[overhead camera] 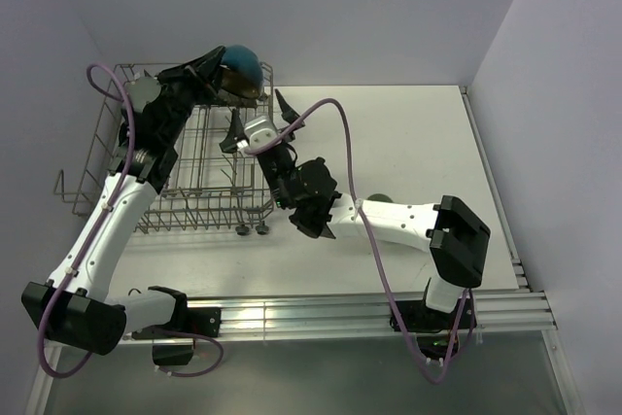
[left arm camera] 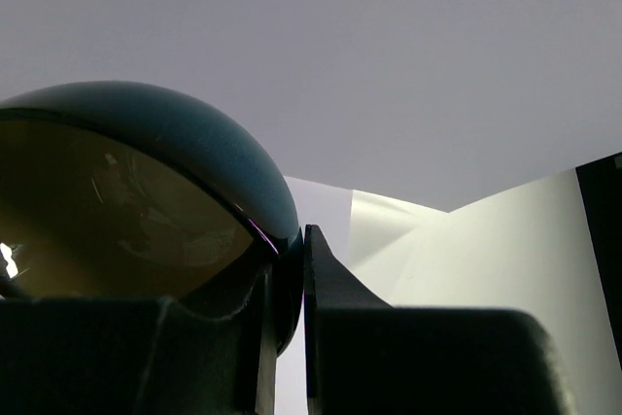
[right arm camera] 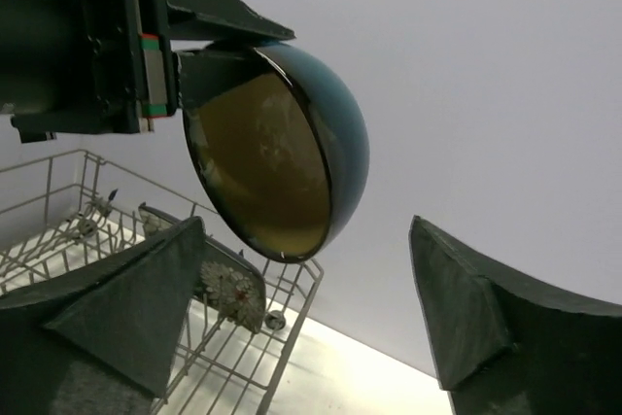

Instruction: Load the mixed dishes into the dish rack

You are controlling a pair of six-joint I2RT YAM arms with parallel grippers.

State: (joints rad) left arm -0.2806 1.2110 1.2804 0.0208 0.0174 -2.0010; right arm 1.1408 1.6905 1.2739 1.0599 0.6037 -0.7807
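My left gripper (overhead camera: 220, 61) is shut on the rim of the blue bowl with the tan inside (overhead camera: 245, 63) and holds it tilted in the air above the far right corner of the grey wire dish rack (overhead camera: 185, 203). In the left wrist view the bowl (left arm camera: 146, 133) fills the left side, its rim pinched between the fingers (left arm camera: 330, 298). My right gripper (overhead camera: 259, 116) is open and empty just below the bowl. Its wrist view shows the bowl (right arm camera: 335, 133) overhead and the dark floral plate (right arm camera: 231, 291) standing in the rack (right arm camera: 292, 328). The mug and cups are out of view.
The rack stands at the far left against the left wall, on small wheels (overhead camera: 251, 229). The white tabletop (overhead camera: 408, 143) stretches right of it to the right wall. The right arm's forearm (overhead camera: 389, 221) lies across the table to the right of the rack's near right corner.
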